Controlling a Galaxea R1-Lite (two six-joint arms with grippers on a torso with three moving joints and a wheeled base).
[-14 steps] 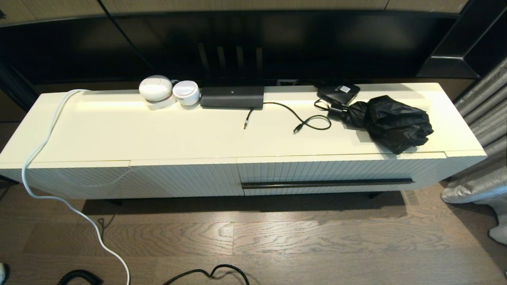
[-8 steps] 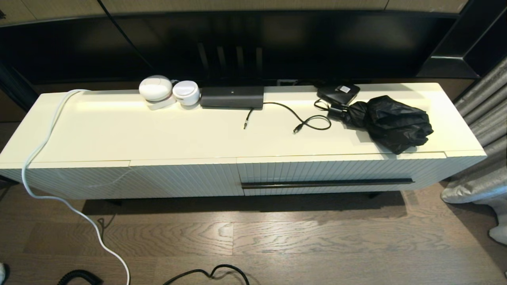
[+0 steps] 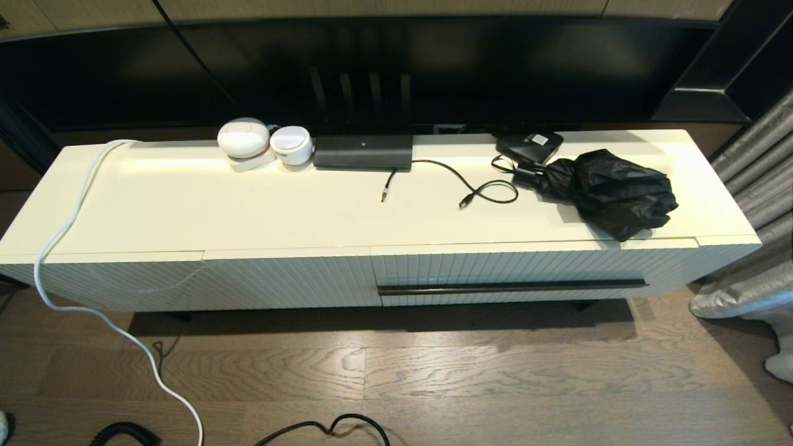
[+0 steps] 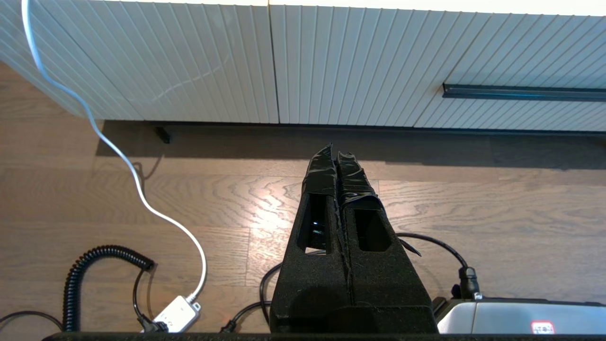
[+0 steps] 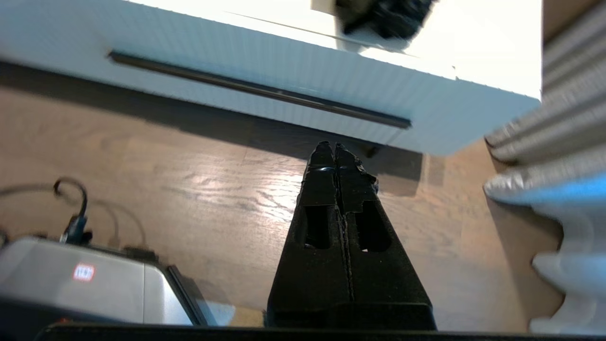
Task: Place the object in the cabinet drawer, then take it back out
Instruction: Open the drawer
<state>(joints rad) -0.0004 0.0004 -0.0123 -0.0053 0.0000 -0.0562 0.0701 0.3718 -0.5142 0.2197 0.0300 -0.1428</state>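
Observation:
The object, a crumpled black folded umbrella point(image 3: 613, 192), lies on the cream cabinet top point(image 3: 279, 210) at the right, above the cabinet drawer point(image 3: 526, 267). The drawer is closed, and its ribbed front carries a long black bar handle point(image 3: 511, 287). Neither gripper shows in the head view. In the left wrist view my left gripper point(image 4: 335, 151) is shut and empty, hanging over the wood floor in front of the handleless ribbed panel point(image 4: 189, 61). In the right wrist view my right gripper point(image 5: 330, 148) is shut and empty, low over the floor short of the drawer handle point(image 5: 255, 89), with the umbrella point(image 5: 383, 16) beyond.
Two white round devices point(image 3: 263, 144), a black box point(image 3: 363, 152), a loose black cable point(image 3: 471, 189) and a small black device point(image 3: 528, 145) lie on the cabinet top. A white cable point(image 3: 68, 241) drapes off the left end. A silver curtain point(image 3: 753, 248) hangs at the right.

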